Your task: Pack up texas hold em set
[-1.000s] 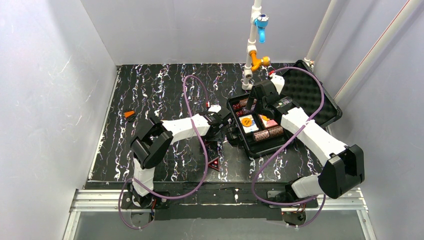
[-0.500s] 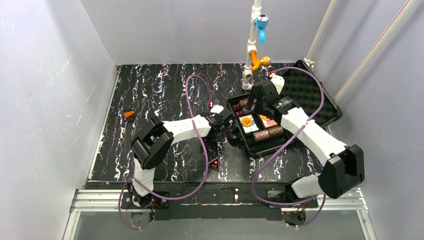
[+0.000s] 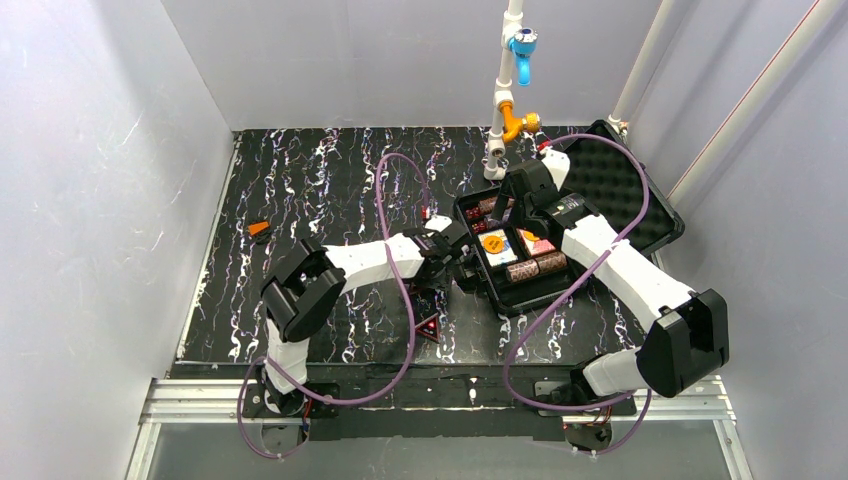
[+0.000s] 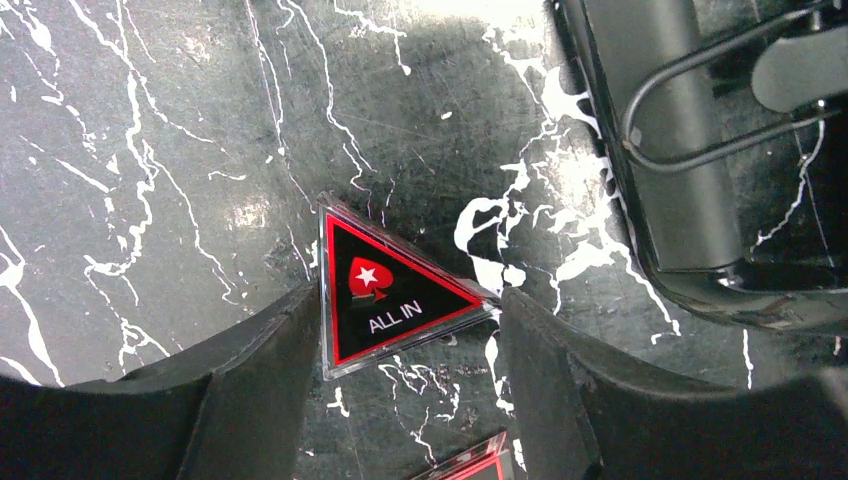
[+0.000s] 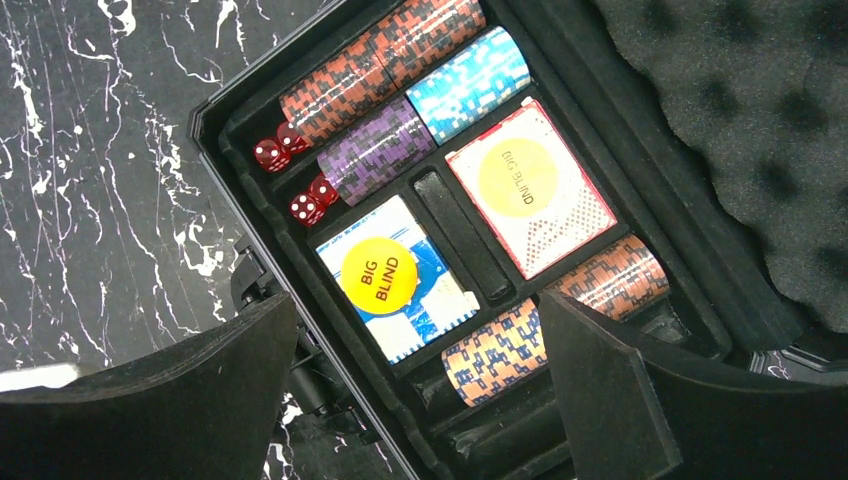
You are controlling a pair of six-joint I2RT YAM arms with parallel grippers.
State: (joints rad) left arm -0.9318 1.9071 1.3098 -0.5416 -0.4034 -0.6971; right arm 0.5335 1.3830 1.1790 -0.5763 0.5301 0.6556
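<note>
1. My left end effector (image 4: 410,305) is low over the black, white-veined table (image 4: 150,130). Its fingers are apart and straddle the small black, red-edged triangular "ALL IN" marker (image 4: 385,295), which lies flat just beside the black rectangular hard case (image 4: 685,215).
2. The marker is thin, so I judge the fingertips must ride right at the table before closing. One finger faces a straight edge and the other a point, so a slow, even squeeze should stop it from pivoting out.
3. My right end effector (image 5: 415,320) hovers over the open case with its fingers apart and nothing held. Below it are brown-maroon chip rolls (image 5: 380,55), blue and red card decks (image 5: 430,300), yellow-orange round discs (image 5: 378,276) and red dice (image 5: 270,155).
4. I cannot tell whether my left fingers already touch the marker.
5. A second triangular marker (image 4: 475,462) is cut off at the left wrist view's bottom edge.
6. A small orange object (image 3: 259,228) lies well apart, too small to identify.
</note>
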